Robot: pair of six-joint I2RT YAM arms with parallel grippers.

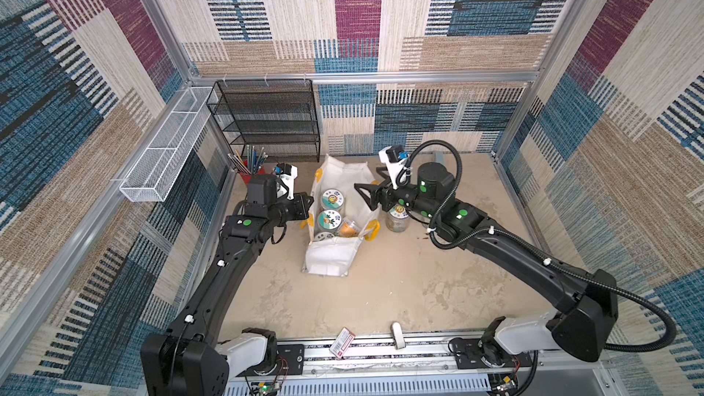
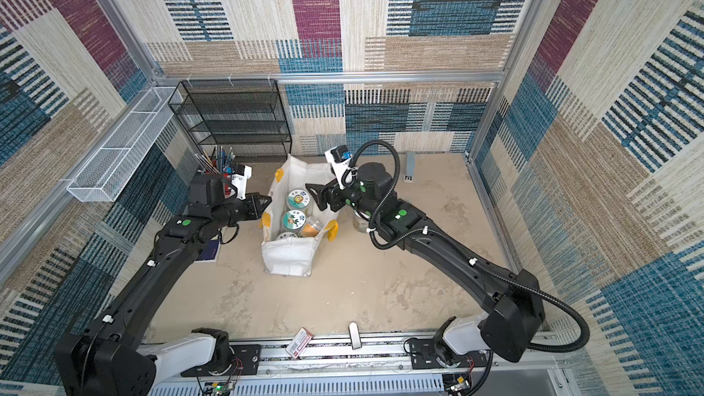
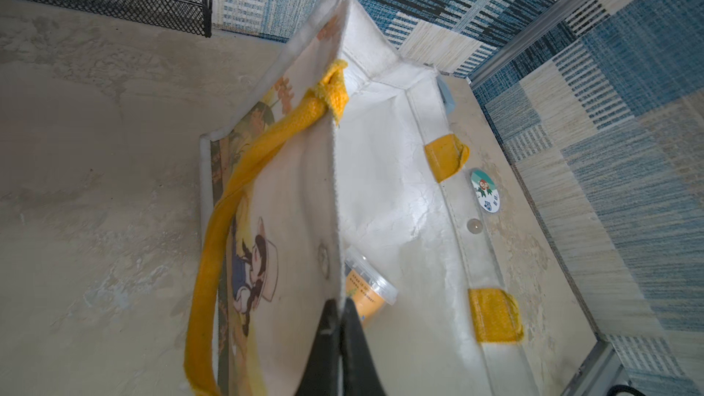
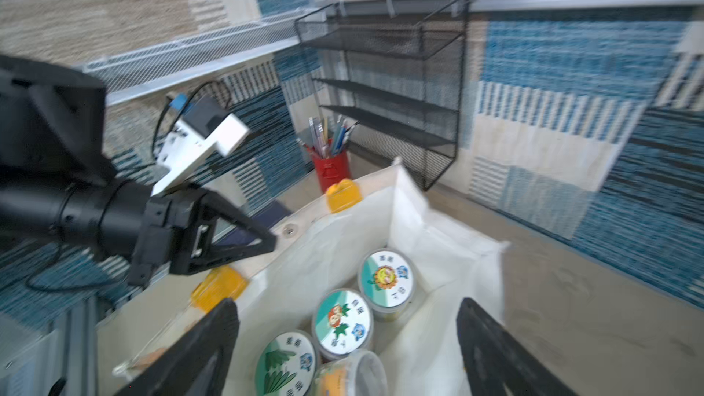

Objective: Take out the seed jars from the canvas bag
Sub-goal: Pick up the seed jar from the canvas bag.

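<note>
Hovering above the right rim of the canvas bag [image 1: 331, 260], the right claw [image 1: 364, 196] stands wide and holds nothing. The left claw [image 3: 339, 314] is pinched narrow on the bag's left rim, with the fabric edge running straight into its tips. That pinch appears to hold the mouth open.

The bag stands in the middle of the desk [image 1: 381, 291], nearer the far edge than the near one. Its long axis runs from far edge to near edge, and its mouth faces up.

The coming move, I judge, turns on this: the seed jars [image 1: 329, 220] inside the bag lie below the right claw and a little to its left. In the right wrist view their lids [image 4: 342, 323] show between the spread fingers. The teal-lidded ones stand upright, lids up, in a row along the bag's long axis. A descent from above with the fingers astride one lid looks workable. The right arm is the free one, and its claw already hangs over the mouth of the bag. The bag's right wall stands close beside the row and could catch a finger.

- In the bag: three teal-lidded jars in the row, the nearest only partly visible in both top views.
- Also in the bag: one clear-lidded jar [image 1: 348, 227] with orange contents, tipped over against the row.
- Already out: one teal-lidded jar, the outside jar [image 1: 397, 220], upright just right of the bag and partly under the right arm.
- Five jars show in all; I cannot see a sixth.

One red pencil cup [image 4: 330, 171] and one black mesh shelf [image 1: 266, 119] stand at the far left corner.
</note>
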